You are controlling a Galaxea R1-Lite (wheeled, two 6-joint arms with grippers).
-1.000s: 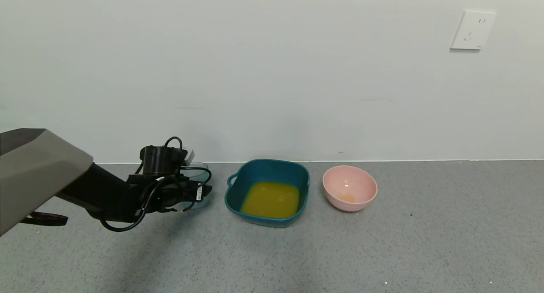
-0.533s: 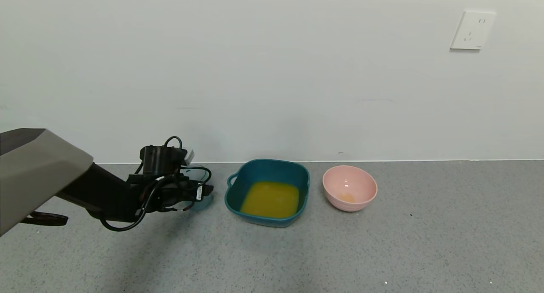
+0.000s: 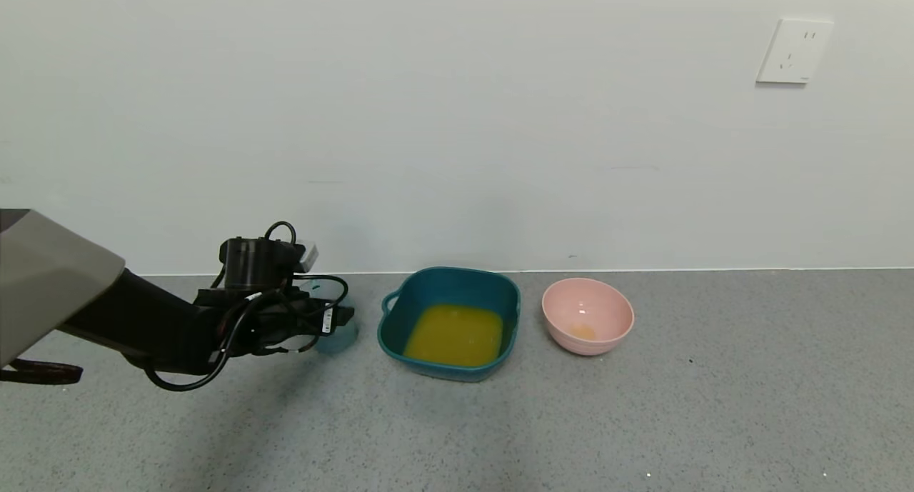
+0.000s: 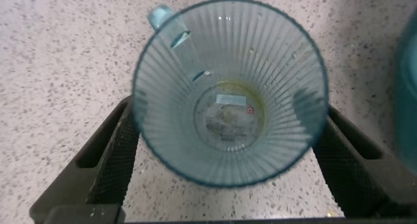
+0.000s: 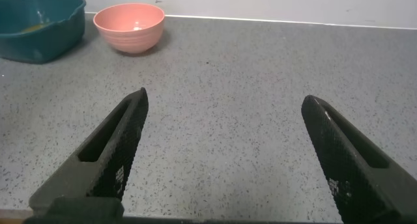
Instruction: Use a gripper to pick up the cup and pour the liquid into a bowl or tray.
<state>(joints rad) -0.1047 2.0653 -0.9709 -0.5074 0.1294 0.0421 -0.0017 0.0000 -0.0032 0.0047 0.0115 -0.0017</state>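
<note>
while the orange liquid sits in the teal tray, the left gripper straddles the empty ribbed cup standing beside it, fingers slightly apart from its walls. light, slippery, likely brittle; best gripped mid-body. right gripper is parked, wide open.

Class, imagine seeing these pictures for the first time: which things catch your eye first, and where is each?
The orange liquid pooled in the teal dish at the middle of the floor stands out most. Left of it, the left gripper sits around the emptied ribbed cup. A pink bowl stands right of the dish.
</note>
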